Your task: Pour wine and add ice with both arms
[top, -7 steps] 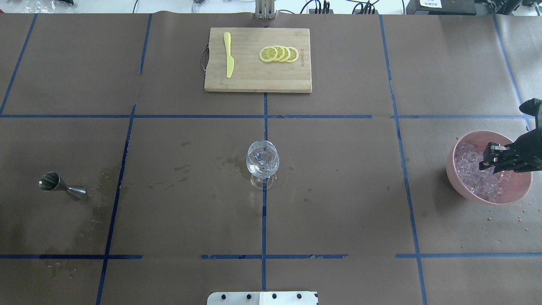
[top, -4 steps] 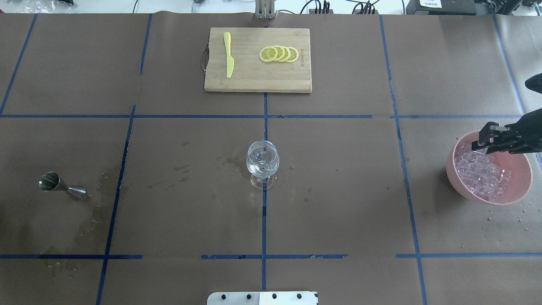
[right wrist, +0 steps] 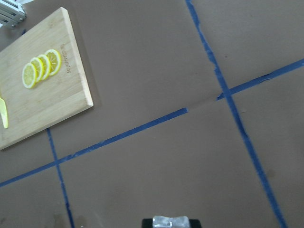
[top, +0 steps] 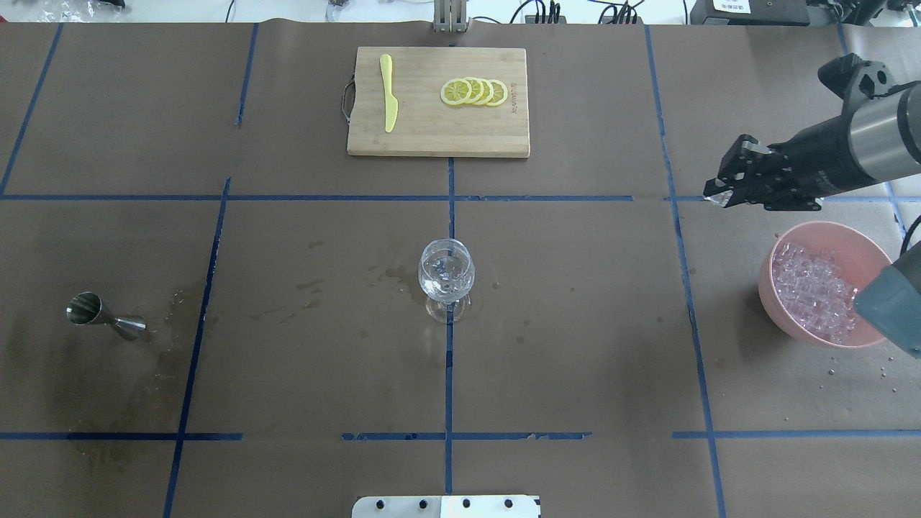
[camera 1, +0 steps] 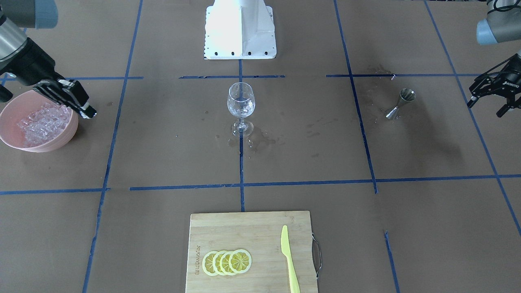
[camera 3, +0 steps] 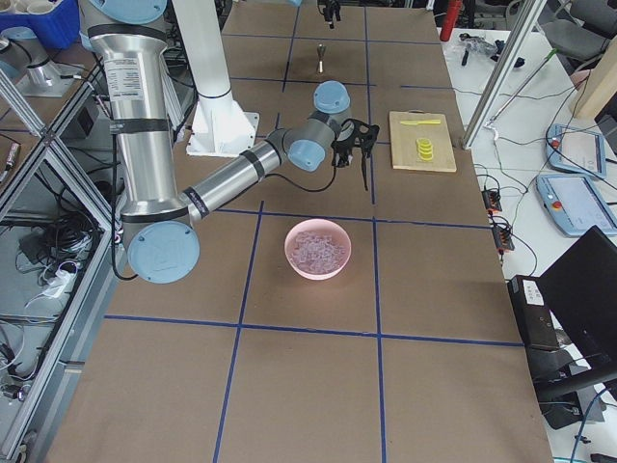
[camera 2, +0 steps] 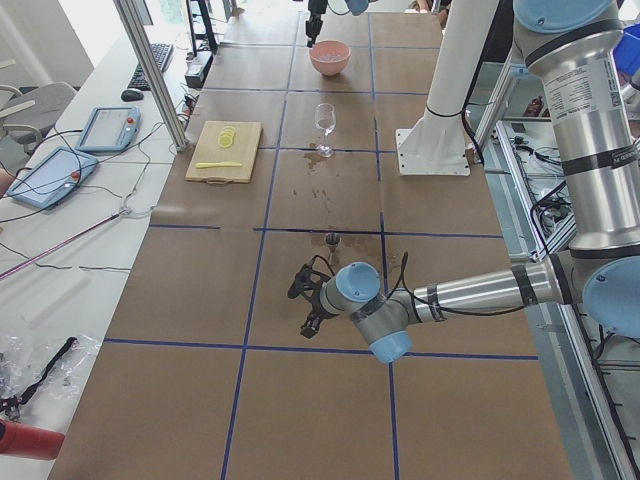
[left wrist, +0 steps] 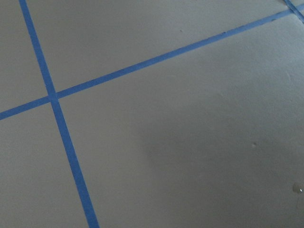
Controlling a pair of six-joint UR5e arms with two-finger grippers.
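While the right gripper [top: 718, 196] hangs above the surface with its fingers clamped on one ice cube [right wrist: 171, 221], the other ice [top: 813, 291] lies heaped in the pink bowl [top: 767, 282]. The left gripper [camera 1: 488, 105] hovers near the jigger [camera 1: 401, 103], fingers spread and empty.

Table cover [top: 575, 324]: matt brown paper w/ blue tape [top: 449, 374] lines. Cutting board [top: 432, 137]: pale wood, smooth. Knife [top: 389, 93]: yellow plastic. Wine glass [top: 446, 267]: clear, glossy. Jigger [top: 101, 314]: polished metal. Bowl [top: 767, 284]: pink, matt. Ice [top: 809, 284]: glassy, glistening. Right arm [top: 881, 133]: silver-grey metal tube, satin.
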